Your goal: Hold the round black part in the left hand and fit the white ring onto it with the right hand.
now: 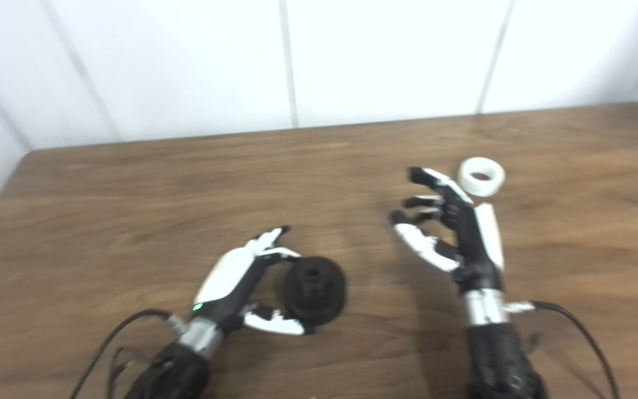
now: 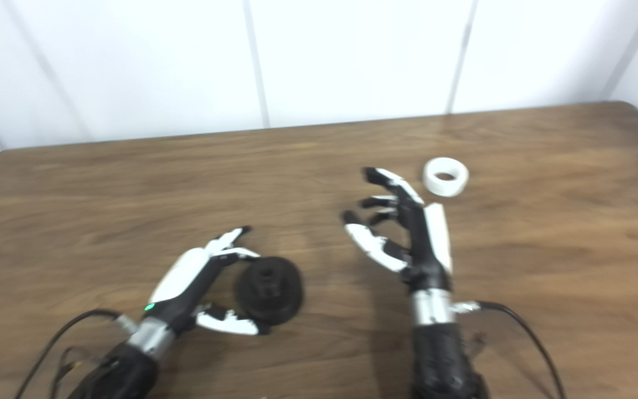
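Left hand (image 1: pixel 241 280) curled loosely around the black part (image 1: pixel 314 289), thumb and fingers touching it. Right hand (image 1: pixel 452 227) was spread open, empty, beside the ring (image 1: pixel 481 176). Everything was blurred.

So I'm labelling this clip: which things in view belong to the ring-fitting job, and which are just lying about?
Part of the job:
round black part, between the left hand's fingers and thumb
white ring, on the table beyond the right hand, untouched

Just there:
wooden table
cables trailing from the wrists
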You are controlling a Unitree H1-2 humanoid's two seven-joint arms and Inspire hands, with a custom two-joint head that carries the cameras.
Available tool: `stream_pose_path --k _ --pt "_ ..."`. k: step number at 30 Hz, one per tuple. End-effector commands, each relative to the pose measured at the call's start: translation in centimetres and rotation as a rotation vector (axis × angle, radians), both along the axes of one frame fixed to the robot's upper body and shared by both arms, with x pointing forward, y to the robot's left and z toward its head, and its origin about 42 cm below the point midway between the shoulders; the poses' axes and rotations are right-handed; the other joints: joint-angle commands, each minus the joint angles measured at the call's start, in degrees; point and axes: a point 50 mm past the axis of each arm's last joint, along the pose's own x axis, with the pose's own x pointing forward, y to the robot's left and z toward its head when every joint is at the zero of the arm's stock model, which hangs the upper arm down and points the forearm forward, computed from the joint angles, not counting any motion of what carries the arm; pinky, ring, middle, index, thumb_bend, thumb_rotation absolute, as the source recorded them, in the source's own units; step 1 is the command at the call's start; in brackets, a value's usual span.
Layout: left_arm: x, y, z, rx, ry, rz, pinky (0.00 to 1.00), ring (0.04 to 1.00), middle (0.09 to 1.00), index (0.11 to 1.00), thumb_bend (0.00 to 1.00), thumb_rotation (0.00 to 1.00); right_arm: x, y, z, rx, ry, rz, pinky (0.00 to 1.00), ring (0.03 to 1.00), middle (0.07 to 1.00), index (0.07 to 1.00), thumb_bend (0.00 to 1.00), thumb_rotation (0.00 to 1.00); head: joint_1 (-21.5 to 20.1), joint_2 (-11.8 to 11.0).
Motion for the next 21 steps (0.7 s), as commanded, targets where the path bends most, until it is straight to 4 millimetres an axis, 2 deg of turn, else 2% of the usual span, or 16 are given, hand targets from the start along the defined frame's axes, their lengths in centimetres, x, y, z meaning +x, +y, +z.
stream_pose_path --k 1,6,7,10,12,16,21 --pt "0.4 1.0 1.6 -0.003 -0.062 -0.013 1.00 1.000 1.000 0.637 0.98 0.29 0.6 1.1 1.7 0.013 -0.074 -0.008 0.49 0.634 0.780 0.767 0.55 0.35 -1.0 -0.3" --pt "0.6 1.7 1.6 0.000 -0.063 -0.014 0.99 1.000 1.000 0.633 0.98 0.28 0.7 1.3 1.8 0.002 -0.074 -0.021 0.50 0.640 0.782 0.771 0.55 0.31 -3.1 -1.1" --pt "0.7 1.7 1.6 0.000 -0.060 -0.012 0.99 1.000 1.000 0.634 0.97 0.29 0.7 1.2 1.9 -0.005 -0.077 -0.026 0.50 0.640 0.783 0.772 0.55 0.31 -3.2 -1.1" --pt "0.8 1.8 1.6 0.006 -0.053 -0.011 0.98 1.000 1.000 0.637 0.97 0.30 0.8 0.5 2.3 -0.038 -0.086 -0.038 0.52 0.640 0.777 0.773 0.55 0.37 -3.2 -1.2" --pt "0.8 1.7 1.6 0.008 -0.048 -0.010 0.99 1.000 1.000 0.639 0.97 0.29 1.0 -0.2 2.7 -0.045 -0.104 -0.053 0.53 0.660 0.784 0.775 0.55 0.33 -3.1 -1.3" --pt "1.0 1.6 1.5 -0.003 -0.049 -0.009 0.98 1.000 1.000 0.635 0.97 0.27 1.5 -2.7 3.9 -0.110 -0.160 -0.126 0.59 0.703 0.787 0.761 0.55 0.31 -3.2 -1.6" --pt "1.1 1.7 1.4 -0.012 -0.048 -0.007 0.97 1.000 1.000 0.635 0.97 0.29 2.6 -6.4 5.4 -0.261 -0.173 -0.201 0.63 0.741 0.795 0.759 0.56 0.38 -3.5 -2.0"
